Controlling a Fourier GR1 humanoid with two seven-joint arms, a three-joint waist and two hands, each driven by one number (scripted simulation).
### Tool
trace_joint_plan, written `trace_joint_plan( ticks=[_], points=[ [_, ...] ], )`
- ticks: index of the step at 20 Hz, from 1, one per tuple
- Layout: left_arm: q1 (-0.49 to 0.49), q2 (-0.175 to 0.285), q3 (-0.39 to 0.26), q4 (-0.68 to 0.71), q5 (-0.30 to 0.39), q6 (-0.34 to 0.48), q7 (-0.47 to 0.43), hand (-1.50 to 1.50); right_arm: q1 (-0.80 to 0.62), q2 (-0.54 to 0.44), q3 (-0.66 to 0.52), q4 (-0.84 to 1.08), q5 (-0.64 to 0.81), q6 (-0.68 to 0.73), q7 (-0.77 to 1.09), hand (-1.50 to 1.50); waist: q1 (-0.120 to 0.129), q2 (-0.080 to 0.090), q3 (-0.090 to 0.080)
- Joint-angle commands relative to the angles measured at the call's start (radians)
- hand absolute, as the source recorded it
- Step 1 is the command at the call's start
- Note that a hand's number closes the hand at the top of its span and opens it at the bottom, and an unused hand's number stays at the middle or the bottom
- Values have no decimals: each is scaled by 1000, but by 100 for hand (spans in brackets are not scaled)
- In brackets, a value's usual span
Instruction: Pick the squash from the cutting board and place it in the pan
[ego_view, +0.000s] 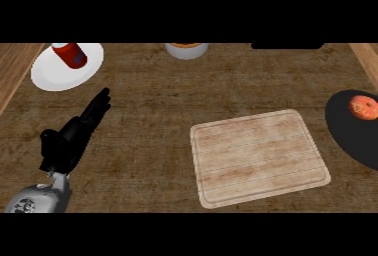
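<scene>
A pale wooden cutting board (258, 156) lies right of centre with nothing on it. At the right edge sits a black pan (353, 134), partly cut off, and inside it rests a round orange-red squash (364, 107). My left hand (72, 135) shows at the lower left, fingers straight and pointing up and slightly to the right, holding nothing. It is well apart from the board and the pan. My right hand shows nowhere.
A white plate (52, 75) at the far left carries a red can (71, 54) lying on it. A grey cup or bowl (187, 50) stands at the far edge, centre. Wooden borders run along both sides of the counter.
</scene>
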Motion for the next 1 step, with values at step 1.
trace_joint_plan(
  ticks=[1],
  points=[
    [-17, -17, 6, 67, -16, -2, -40, 0, 65, 40, 0, -11, -4, 56, -182, -150, -9, -1, -2]
  ],
)
